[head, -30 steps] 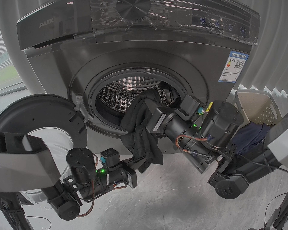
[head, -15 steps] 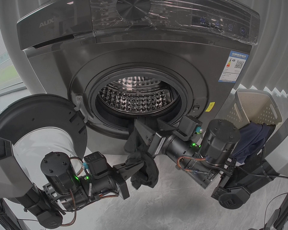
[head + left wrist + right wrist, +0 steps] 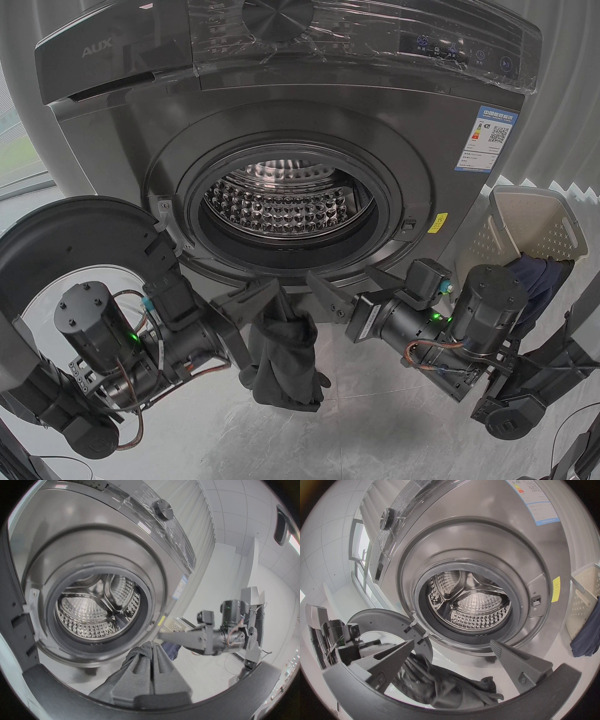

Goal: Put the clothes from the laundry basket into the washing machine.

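Note:
A black garment (image 3: 284, 365) hangs from my left gripper (image 3: 270, 290), which is shut on its top edge just below the washing machine's open drum (image 3: 284, 203). In the left wrist view the fingers (image 3: 142, 667) are pressed together on the black cloth (image 3: 140, 651). My right gripper (image 3: 350, 287) stands open to the right of the garment, apart from it, with nothing between its fingers (image 3: 390, 658). The garment (image 3: 447, 687) lies below it in the right wrist view. The laundry basket (image 3: 537, 219) at the right holds dark blue clothes (image 3: 537, 278).
The machine's round door (image 3: 81, 244) is swung open at the left, close behind my left arm. The drum (image 3: 470, 603) holds no clothes. Grey floor tiles (image 3: 375, 431) lie below both arms. A white curtain (image 3: 562, 125) hangs behind the basket.
The right gripper let go of the black garment and drew back down out of the drum's mouth. The garment slid out of the opening and now hangs from the left gripper, which rose.

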### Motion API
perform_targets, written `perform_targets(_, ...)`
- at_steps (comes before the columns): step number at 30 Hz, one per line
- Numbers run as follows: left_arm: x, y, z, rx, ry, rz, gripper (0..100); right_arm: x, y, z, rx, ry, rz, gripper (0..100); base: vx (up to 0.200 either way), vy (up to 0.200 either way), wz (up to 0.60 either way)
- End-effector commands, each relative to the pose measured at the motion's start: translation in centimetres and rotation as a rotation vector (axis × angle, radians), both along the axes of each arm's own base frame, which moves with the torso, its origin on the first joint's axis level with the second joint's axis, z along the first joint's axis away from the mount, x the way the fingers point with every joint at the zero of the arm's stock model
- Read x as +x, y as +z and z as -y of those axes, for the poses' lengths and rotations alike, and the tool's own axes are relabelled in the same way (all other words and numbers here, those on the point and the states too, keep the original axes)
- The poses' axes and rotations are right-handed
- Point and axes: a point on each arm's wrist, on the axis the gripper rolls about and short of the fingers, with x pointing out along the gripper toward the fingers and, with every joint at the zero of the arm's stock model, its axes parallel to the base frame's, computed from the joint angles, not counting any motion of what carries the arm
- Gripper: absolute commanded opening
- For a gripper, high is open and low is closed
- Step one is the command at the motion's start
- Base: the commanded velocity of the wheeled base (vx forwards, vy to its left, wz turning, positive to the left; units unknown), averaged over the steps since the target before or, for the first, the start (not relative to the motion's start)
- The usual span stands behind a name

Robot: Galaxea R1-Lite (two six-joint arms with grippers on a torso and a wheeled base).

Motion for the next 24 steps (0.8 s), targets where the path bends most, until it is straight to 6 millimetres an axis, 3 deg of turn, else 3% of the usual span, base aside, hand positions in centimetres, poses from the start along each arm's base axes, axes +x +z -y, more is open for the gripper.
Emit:
perform_targets(1,2.2,1.3,-0.6,-0.042,0.081,0.056,0,0.3,-0.2,2.0,-0.035,-0.052,-0.004,100,0.000,0.000,0.00)
perform_targets(9,3.0,4.0,-0.6,-0.123,0.145,0.138,0,0.2,-2.6,3.1,-0.118,-0.071,-0.065,100,0.000,0.000,0.00)
perform_targets(18,0.9,7.9,-1.2,-0.217,0.123,0.251,0,0.9,-5.1,2.8,-0.181,-0.072,-0.124,100,0.000,0.000,0.00)
perform_targets(24,0.6,8.4,-1.3,-0.228,0.123,0.265,0,1.5,-6.9,2.3,-0.194,-0.043,-0.140,100,0.000,0.000,0.00)
